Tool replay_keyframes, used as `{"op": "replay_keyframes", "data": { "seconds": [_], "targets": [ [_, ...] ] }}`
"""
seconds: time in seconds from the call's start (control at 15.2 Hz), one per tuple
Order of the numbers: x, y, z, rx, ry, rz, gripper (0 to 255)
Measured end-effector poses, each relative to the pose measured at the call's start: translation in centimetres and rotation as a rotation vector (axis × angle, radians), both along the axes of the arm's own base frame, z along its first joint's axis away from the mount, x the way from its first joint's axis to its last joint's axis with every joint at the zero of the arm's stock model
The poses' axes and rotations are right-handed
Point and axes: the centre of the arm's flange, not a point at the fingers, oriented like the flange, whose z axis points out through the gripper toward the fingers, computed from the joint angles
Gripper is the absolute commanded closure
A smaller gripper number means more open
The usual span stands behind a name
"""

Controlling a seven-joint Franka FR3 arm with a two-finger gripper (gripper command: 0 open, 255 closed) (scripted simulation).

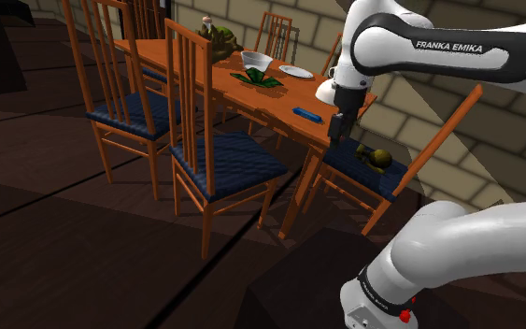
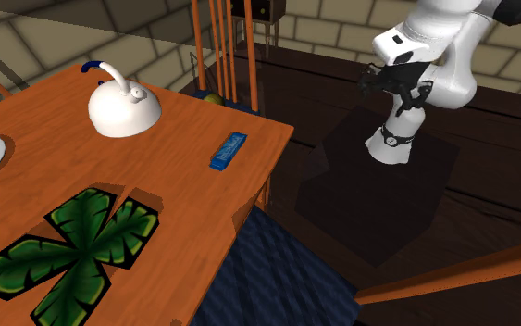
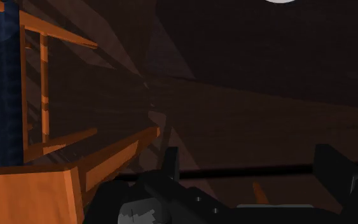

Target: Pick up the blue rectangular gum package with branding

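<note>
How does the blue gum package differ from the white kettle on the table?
The gum package is blue, flat and slim; the kettle is white, domed and taller. The kettle has a curved handle on top; the gum package has none. Both rest on the orange table.

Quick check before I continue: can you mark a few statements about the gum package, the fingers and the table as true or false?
1. The blue gum package lies flat on the table, near its edge. True.
2. The fingers are shut on the package. False: they stand apart and hold nothing.
3. A white kettle stands on the table. True.
4. The package rests on the green leaf mat. False: it lies on bare wood, apart from the mat.
</note>
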Motion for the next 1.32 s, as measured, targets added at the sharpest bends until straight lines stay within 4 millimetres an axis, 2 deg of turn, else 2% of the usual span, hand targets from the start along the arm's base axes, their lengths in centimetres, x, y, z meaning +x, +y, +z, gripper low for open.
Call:
{"op": "replay_keyframes", "data": {
  "seconds": [0.33,1.32],
  "targets": [
    [3.9,-4.8,-0.9,0.015,-0.027,0.001,0],
    [17.5,-18.2,-4.1,0.061,-0.11,0.003,0]
  ]
}}
